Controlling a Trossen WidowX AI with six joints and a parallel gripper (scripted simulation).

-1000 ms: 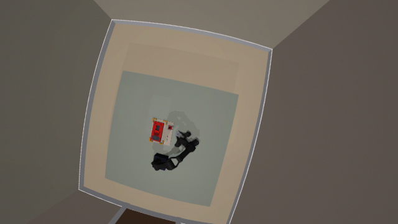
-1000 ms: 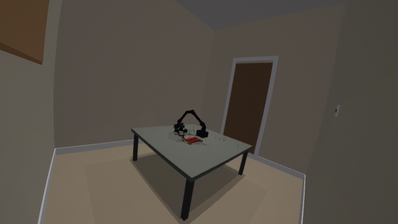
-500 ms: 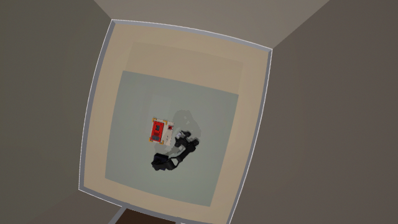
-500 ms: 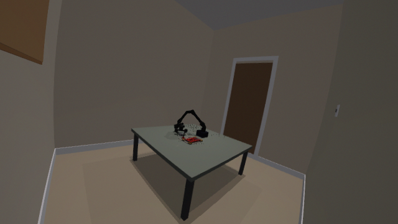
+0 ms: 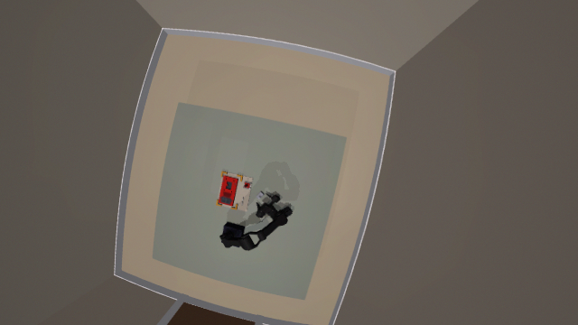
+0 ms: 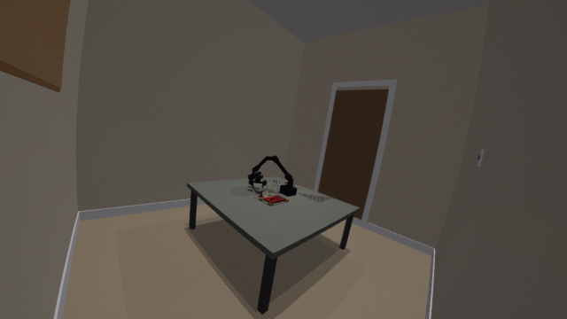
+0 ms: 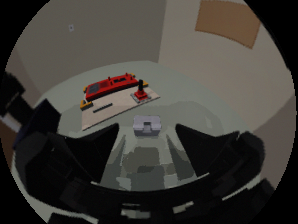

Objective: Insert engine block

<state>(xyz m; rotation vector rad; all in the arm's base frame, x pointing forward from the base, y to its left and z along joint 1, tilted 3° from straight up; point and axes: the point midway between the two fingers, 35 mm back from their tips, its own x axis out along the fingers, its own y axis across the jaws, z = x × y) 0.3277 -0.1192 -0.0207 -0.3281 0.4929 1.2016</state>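
The black arm (image 6: pixel 272 163) arches over and down, its hand (image 7: pixel 148 156) spread wide, holding nothing.

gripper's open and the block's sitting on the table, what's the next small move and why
Probably ease the open gripper forward and down around the block, then close. The block lies on the table just ahead of the fingers, apart from the car body, and the gripper holds nothing, so it needs gripping first.

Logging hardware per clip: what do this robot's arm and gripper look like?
One slim, all-black jointed arm rising from a boxy black base. The gripper is black too, with broad, blocky fingers. No markings or loose cables are discernible at this resolution.
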